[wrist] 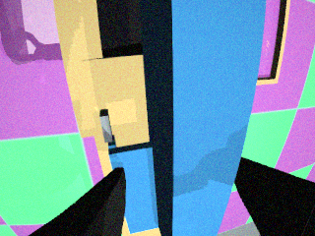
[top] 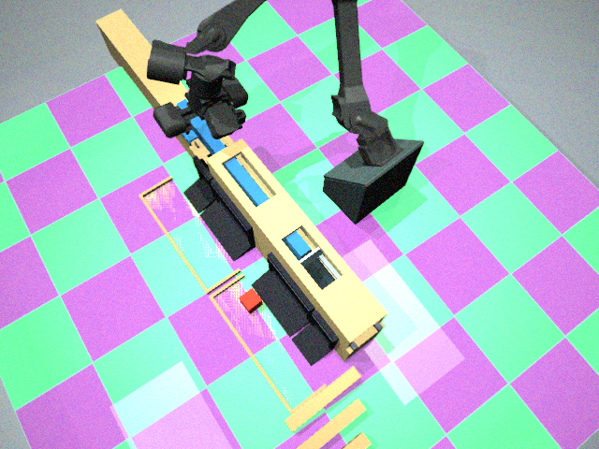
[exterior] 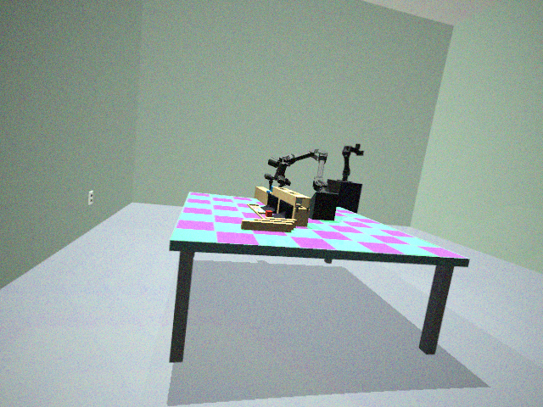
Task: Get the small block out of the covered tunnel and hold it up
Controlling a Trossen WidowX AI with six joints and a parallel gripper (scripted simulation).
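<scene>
- The end effector (top: 197,123) (exterior: 276,180) (wrist: 179,171) is standing a little over half open, its fingers straddling the blue handle (top: 208,133) (exterior: 269,191) (wrist: 212,98) without gripping it, probably to be lining up a hold for sliding.
- The handle is running from beneath the end effector into the tunnel (top: 285,212) (exterior: 291,193), presumably so that the cage can be moved from outside.
- The red block (top: 250,299) (exterior: 268,213), likely the task's own, is lying well apart from the end effector, outside the tunnel; black panels (top: 286,305) are lying between, perhaps guiding it out.
- A low rim (top: 251,354) is bordering the block's far side, seemingly for catching it.
- Loose rods (top: 324,398) (exterior: 267,225) are resting farther off, apparently unneeded.
</scene>
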